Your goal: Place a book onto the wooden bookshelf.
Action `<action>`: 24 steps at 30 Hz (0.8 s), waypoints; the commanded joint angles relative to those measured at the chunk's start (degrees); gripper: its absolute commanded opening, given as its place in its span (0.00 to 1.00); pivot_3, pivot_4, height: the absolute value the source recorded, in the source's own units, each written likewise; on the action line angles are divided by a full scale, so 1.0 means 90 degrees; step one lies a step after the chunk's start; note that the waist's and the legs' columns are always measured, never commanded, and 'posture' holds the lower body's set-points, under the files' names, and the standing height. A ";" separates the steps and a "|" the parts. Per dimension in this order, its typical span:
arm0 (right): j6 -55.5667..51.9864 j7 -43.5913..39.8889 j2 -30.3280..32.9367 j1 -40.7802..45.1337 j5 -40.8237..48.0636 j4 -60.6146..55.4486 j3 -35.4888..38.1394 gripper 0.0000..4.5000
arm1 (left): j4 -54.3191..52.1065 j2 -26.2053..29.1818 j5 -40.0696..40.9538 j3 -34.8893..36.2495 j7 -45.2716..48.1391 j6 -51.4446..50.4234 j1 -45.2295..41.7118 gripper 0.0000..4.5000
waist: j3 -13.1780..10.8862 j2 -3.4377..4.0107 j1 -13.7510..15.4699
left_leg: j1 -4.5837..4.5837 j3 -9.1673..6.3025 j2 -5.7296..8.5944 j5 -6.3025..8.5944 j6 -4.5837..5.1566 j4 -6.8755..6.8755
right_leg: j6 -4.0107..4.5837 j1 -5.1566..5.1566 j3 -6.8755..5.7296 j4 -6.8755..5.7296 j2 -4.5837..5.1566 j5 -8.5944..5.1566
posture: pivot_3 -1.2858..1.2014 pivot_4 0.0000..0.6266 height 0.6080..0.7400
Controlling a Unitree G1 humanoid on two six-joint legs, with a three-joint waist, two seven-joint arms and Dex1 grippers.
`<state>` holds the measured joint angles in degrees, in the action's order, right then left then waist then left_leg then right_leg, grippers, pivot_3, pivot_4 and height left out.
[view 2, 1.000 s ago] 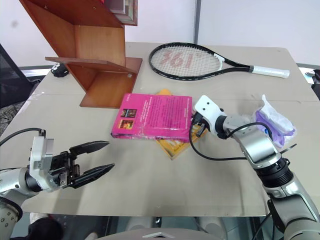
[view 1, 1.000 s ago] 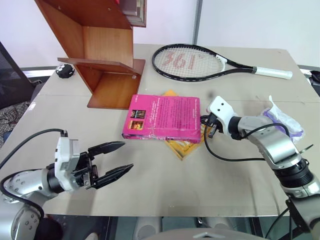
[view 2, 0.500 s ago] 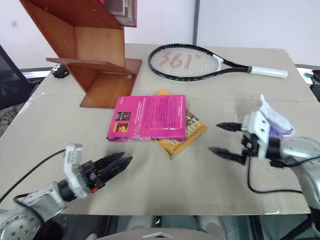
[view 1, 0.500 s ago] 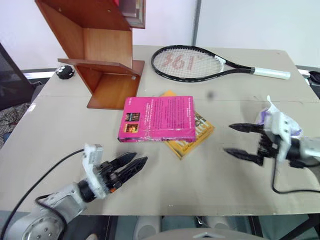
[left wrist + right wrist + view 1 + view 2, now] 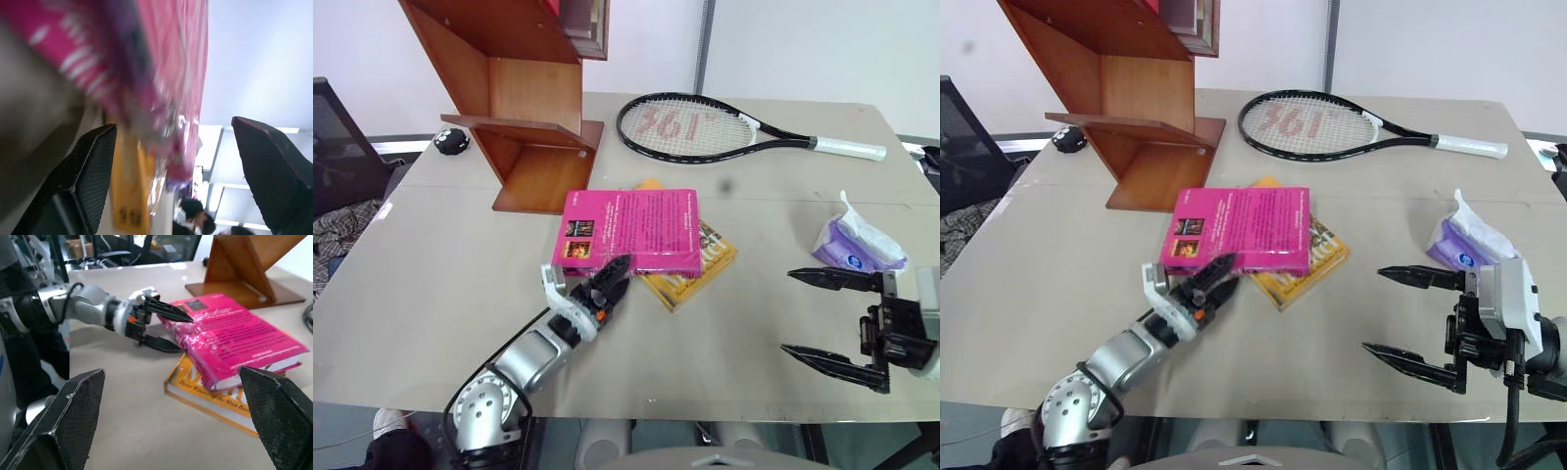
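the wooden bookshelf (image 5: 524, 108) is seen at the far left of the tabletop (image 5: 431, 284). nearer, the left pincer (image 5: 164, 328) is spread, one finger above and one below the near left corner of the book (image 5: 631, 231); whether it is touched cannot be told. the book lies flat mid-tabletop, atop a yellow book (image 5: 700, 269), apart from the shelf. a tennis racket (image 5: 705, 127) lies beyond. a tissue pack (image 5: 857, 245) sits at right. the right pincer (image 5: 832, 318) is held spread and empty, near the front edge.
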<state>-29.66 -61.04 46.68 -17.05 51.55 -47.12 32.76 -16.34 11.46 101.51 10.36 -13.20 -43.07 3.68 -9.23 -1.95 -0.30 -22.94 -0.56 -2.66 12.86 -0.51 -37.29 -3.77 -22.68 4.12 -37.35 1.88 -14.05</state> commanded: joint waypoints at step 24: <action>0.0651 0.0296 -0.0005 0.0176 -0.0276 0.0293 -0.0313 0.99 | -0.0584 0.1043 -0.0144 0.0501 0.1573 -0.0709 -0.1055 0.14 | 0.0010 0.0021 0.0013 | -0.0017 -0.0074 0.0032 0.0000 -0.0005 0.0030 | -0.0007 0.0007 -0.0009 0.0058 -0.0009 -0.0005 | 0.52 0.24 1.00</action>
<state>-25.25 -58.36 46.84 -16.13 49.15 -44.39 29.71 -15.19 19.39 100.78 15.41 -4.03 -47.02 -3.61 -9.14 -1.75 -0.18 -23.28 -1.33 -2.36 12.86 -0.55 -37.05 -3.76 -22.68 3.93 -36.76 1.81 -14.06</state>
